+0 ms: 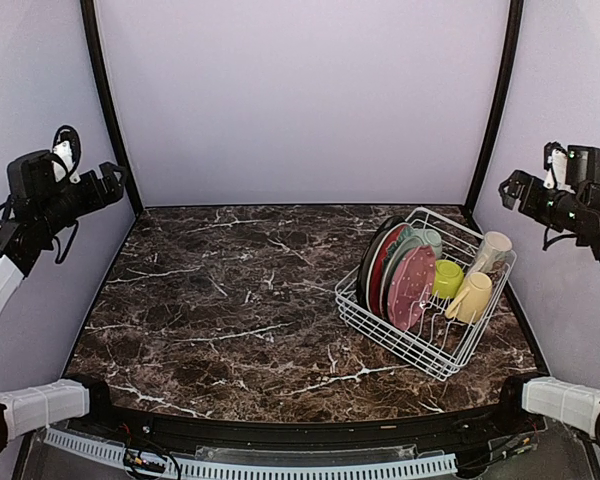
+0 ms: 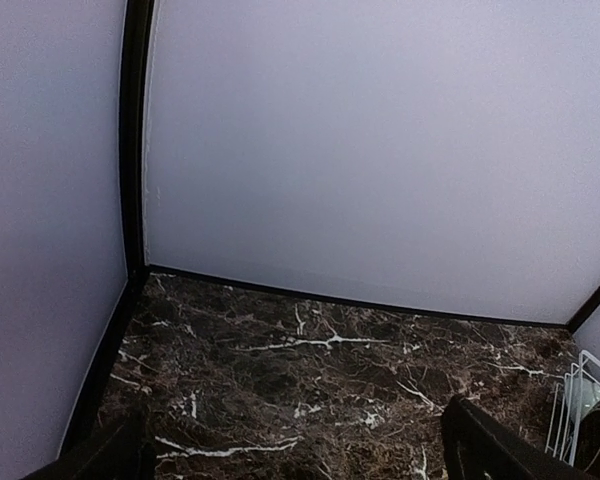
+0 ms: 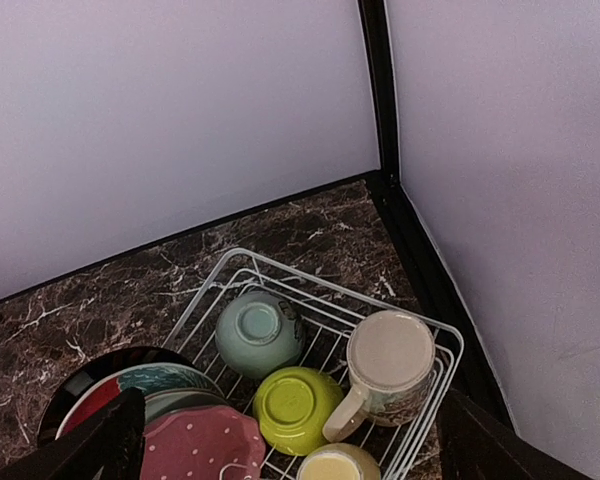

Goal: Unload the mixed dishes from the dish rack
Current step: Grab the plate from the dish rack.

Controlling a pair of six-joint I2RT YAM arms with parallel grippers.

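The white wire dish rack (image 1: 400,345) stands at the right of the marble table. Upright in its slots are a dark plate (image 1: 367,262), a red plate (image 1: 380,262), a grey-green plate (image 1: 400,255) and a pink dotted plate (image 1: 412,287). To the right of them lie a mint bowl (image 3: 259,331), a lime-green bowl (image 3: 296,405), a cream-grey mug (image 3: 390,362) and a yellow mug (image 3: 338,466), all bottom up. My left gripper (image 1: 112,180) hangs open, high at the far left. My right gripper (image 1: 510,188) hangs open, high to the right of the rack, its fingers (image 3: 485,450) wide apart and empty.
The dark marble tabletop (image 1: 230,300) is bounded by pale walls with black corner posts (image 1: 105,100). The rack's corner (image 2: 570,400) shows at the right edge of the left wrist view. The rack sits close to the right wall.
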